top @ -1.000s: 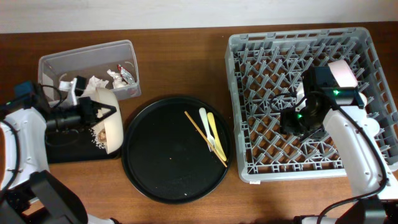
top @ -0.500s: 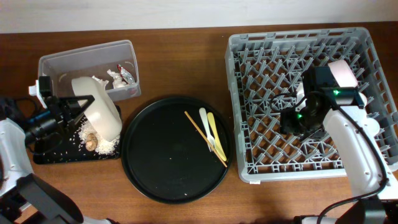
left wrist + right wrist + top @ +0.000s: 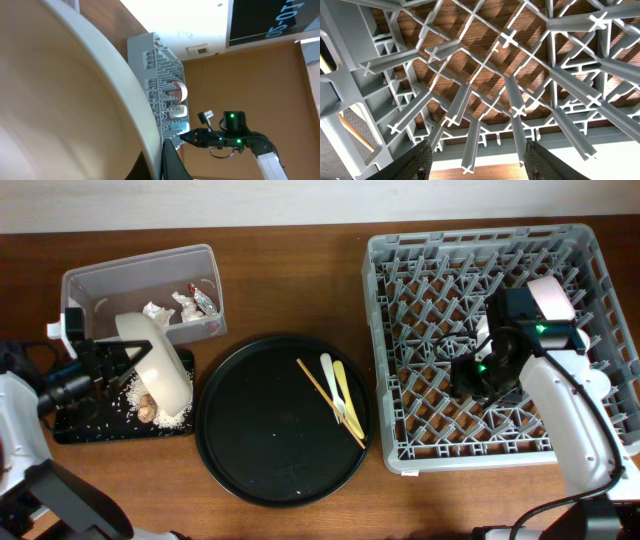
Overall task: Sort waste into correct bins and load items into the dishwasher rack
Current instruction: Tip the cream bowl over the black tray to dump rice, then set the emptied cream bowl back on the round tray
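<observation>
Cream bowl (image 3: 158,365) stands on edge, tipped over shallow black tray (image 3: 70,430) near left edge of counter. Rice grains (image 3: 175,415) and brown lump (image 3: 147,408) lie under it. Left gripper (image 3: 140,352) pinches bowl rim. We judge bowl stiff, smooth, rather heavy and breakable. Rim hold works but may slip. Left wrist view shows rim and far rack (image 3: 150,65) with pink cup (image 3: 177,91); overhead alone shows tray. Right gripper (image 3: 480,162) has jaws spread, empty, over rack near right edge.

One dishwasher rack (image 3: 415,300); three cups: pink cup (image 3: 179,91), white cup (image 3: 176,112), light-blue cup (image 3: 182,126); one cream bowl (image 3: 165,370); one clear tub (image 3: 130,280); one round black tray (image 3: 260,450); one rectangular black tray (image 3: 85,428); three utensils (image 3: 341,385).
</observation>
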You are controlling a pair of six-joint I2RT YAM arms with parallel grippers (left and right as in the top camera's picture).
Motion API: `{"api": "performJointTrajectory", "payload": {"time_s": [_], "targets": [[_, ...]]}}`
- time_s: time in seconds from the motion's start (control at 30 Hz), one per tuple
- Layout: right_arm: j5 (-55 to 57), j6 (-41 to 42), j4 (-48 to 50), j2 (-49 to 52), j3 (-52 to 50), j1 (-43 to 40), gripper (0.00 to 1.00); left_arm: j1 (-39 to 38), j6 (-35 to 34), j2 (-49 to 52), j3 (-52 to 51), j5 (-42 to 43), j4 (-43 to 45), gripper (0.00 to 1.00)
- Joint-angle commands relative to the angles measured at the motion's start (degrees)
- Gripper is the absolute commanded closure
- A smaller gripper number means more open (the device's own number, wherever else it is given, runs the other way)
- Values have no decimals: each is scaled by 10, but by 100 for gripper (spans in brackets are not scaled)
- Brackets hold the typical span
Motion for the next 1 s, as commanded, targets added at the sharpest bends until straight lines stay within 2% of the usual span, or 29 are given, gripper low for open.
{"api": "performJointTrajectory", "payload": {"time_s": [0.0, 0.13, 0.2, 0.27, 0.37, 0.43, 0.47, 0.5, 0.57, 0.6, 0.73, 0.8, 0.83, 0.87, 0.97], "targets": [[-1, -1, 0, -4, 9, -2, 37, 8, 25, -12, 9, -1, -7, 100], [-1, -1, 2, -4, 9, -2, 37, -9, 38, -29, 10, -1, -53, 100], [-1, -1, 1, -4, 9, -2, 37, -51, 38, -64, 10, -15, -52, 100], [1, 14, 2, -4, 9, -2, 37, -149, 38, -87, 10, -80, -51, 100], [1, 14, 2, -4, 9, -1, 37, -317, 37, -86, 9, -223, -28, 100], [1, 13, 2, -4, 9, -1, 37, -418, -10, -86, 9, -350, 18, 100], [2, 13, 2, -4, 9, -1, 37, -452, -15, -85, 9, -382, 30, 100], [3, 13, 3, -4, 9, -1, 37, -485, -18, -84, 9, -401, 43, 100], [3, 13, 4, -4, 9, -1, 37, -551, -82, -77, 8, -508, 68, 100], [3, 11, 4, -4, 9, -1, 37, -569, -88, -68, 8, -532, 69, 100], [3, 9, 1, -4, 9, -1, 37, -601, -92, 7, 8, -553, 71, 100], [3, 7, 2, -4, 9, -1, 37, -601, -92, 23, 8, -554, 72, 91], [3, 7, 1, -4, 9, -1, 37, -601, -92, 23, 8, -555, 72, 54], [3, 7, -1, -4, 9, -1, 37, -601, -92, 23, 9, -554, 71, 42], [3, -8, -8, -6, 20, -1, 36, -594, -92, 17, 40, -562, 44, 39]]}}
